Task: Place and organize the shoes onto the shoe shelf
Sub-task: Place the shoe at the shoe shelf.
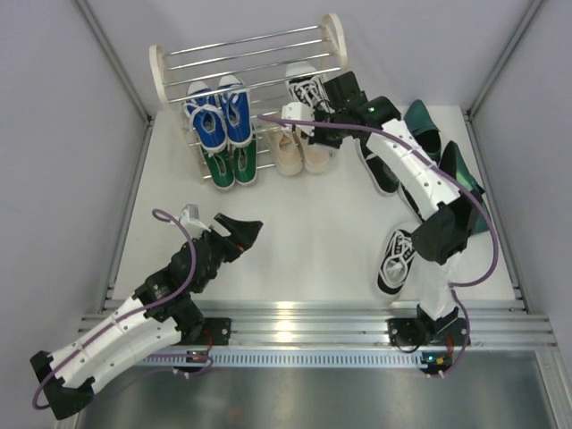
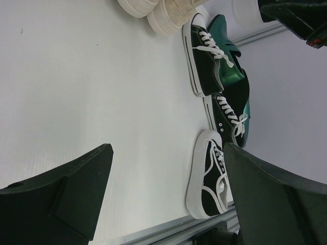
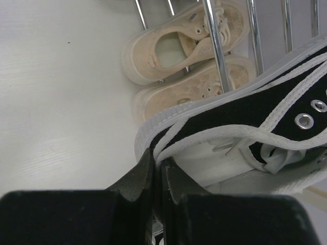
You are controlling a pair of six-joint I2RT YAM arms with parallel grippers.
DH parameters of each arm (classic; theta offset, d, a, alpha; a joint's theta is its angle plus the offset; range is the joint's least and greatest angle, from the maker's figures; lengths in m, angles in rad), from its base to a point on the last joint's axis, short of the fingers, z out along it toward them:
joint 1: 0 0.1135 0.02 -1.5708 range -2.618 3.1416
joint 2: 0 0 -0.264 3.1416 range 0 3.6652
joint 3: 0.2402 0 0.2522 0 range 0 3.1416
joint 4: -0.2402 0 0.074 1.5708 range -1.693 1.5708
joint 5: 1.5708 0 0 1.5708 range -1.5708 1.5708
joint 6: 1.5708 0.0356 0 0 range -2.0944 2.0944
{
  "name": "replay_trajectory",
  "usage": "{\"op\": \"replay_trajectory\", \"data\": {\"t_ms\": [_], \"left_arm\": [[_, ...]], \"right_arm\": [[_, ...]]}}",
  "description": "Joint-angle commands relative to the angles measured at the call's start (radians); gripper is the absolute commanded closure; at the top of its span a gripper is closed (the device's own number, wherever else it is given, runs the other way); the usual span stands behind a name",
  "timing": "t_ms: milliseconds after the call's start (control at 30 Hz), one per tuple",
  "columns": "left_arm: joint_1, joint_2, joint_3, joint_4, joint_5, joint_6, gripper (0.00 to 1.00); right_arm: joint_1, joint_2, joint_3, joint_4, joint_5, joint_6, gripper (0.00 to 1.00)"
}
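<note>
Top external: right arm outstretched at shelf, its fingers pinching black sneaker; left fingers spread.

White table, matte. Shoe shelf stands on it at top centre of the overhead view, with chrome rods between cream end panels. Left half of the rods: blue pair. Green pair sits just below them in frame; lowest tier or tabletop, unclear. Beige pair is just right of the green, ends out on bare tabletop. Black sneaker with white laces lies at the shelf's right end, over the rods. Directly on the table, right side: dark green dress shoes near the right edge and a lone black sneaker lower right. The left wrist view shows two more black sneakers end to end beside the dress shoes.
</note>
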Motion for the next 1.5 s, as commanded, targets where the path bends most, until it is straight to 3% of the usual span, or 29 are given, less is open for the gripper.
{"op": "replay_trajectory", "data": {"t_ms": [0,533,833,1067,1133,1167,1200,1300,1467], "left_arm": [[0.005,0.007,-0.009,0.005,-0.001,0.008,0.05],[0.005,0.026,-0.037,0.061,-0.008,-0.004,0.05],[0.005,0.043,-0.034,0.078,-0.001,-0.005,0.05],[0.005,0.044,-0.029,0.078,0.0,-0.011,0.05],[0.005,0.046,-0.028,0.078,0.0,-0.013,0.05],[0.005,0.046,-0.028,0.08,0.0,-0.015,0.05],[0.005,0.046,-0.026,0.08,0.0,-0.016,0.05],[0.005,0.057,-0.019,0.081,0.006,-0.015,0.05],[0.005,0.067,-0.005,0.081,0.015,-0.008,0.05]], "right_arm": [[0.006,0.018,0.098,0.183,0.064,0.022,1.0],[-0.009,0.11,0.142,0.286,0.118,-0.024,1.0],[-0.022,0.113,0.125,0.299,0.13,-0.018,0.89],[-0.025,0.083,0.076,0.305,0.126,-0.033,0.69],[-0.026,0.063,0.044,0.313,0.124,-0.039,0.67],[-0.026,0.057,0.035,0.318,0.126,-0.044,0.58],[-0.026,0.052,0.021,0.321,0.127,-0.044,0.57],[-0.028,0.034,0.01,0.318,0.127,-0.039,0.39],[-0.028,-0.028,-0.048,0.338,0.103,-0.035,0.19]]}}
